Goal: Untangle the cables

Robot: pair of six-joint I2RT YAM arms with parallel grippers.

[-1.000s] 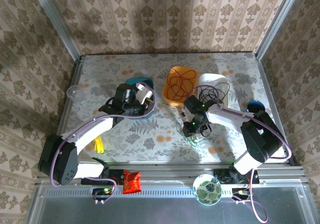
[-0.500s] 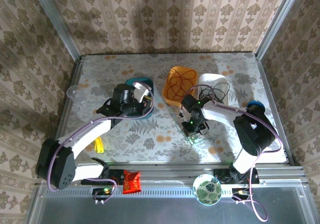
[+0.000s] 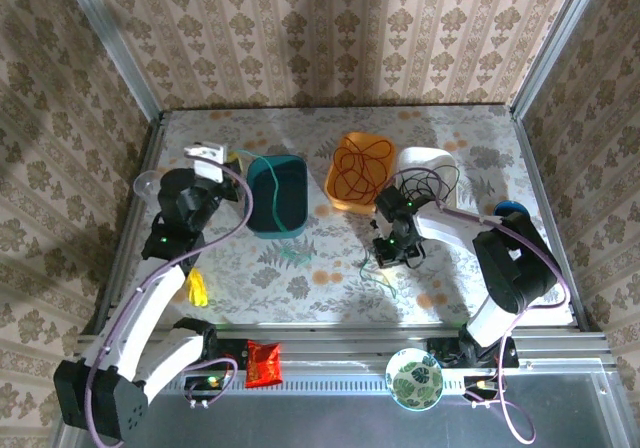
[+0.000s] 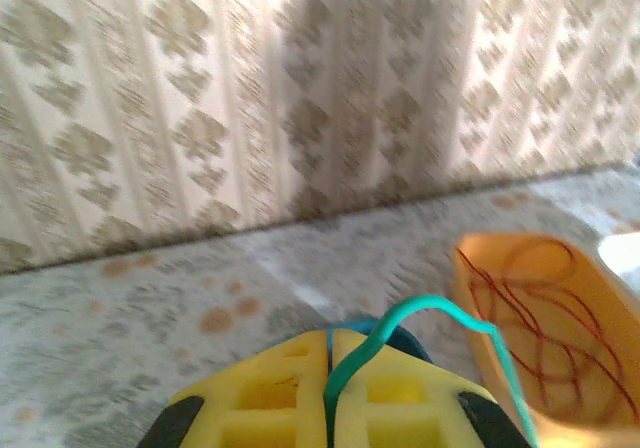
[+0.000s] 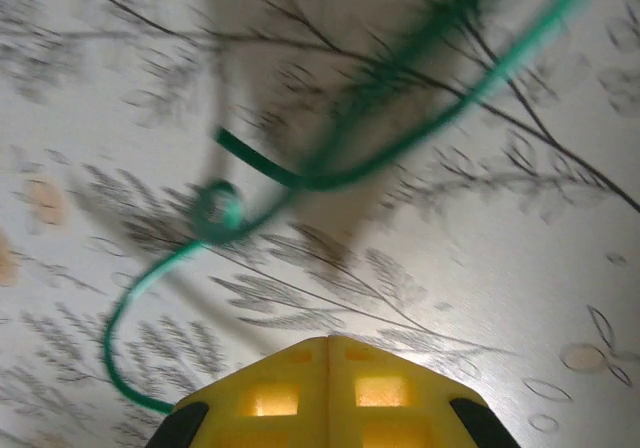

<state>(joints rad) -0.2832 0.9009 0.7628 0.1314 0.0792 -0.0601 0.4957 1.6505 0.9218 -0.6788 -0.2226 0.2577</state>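
Leaf-patterned tabletop point(image 3: 300, 278), damask-wallpapered walls point(image 3: 300, 28), left gripper point(image 4: 330, 346) clamped on thin green cable point(image 4: 430, 304), right gripper point(image 5: 328, 348) pressed together, its loop just ahead.

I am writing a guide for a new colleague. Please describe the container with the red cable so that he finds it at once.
On the far half of the table, three containers stand in a row. The orange bowl is the middle one, between the teal bin and the white bin. It alone is orange and holds loose loops of red cable.
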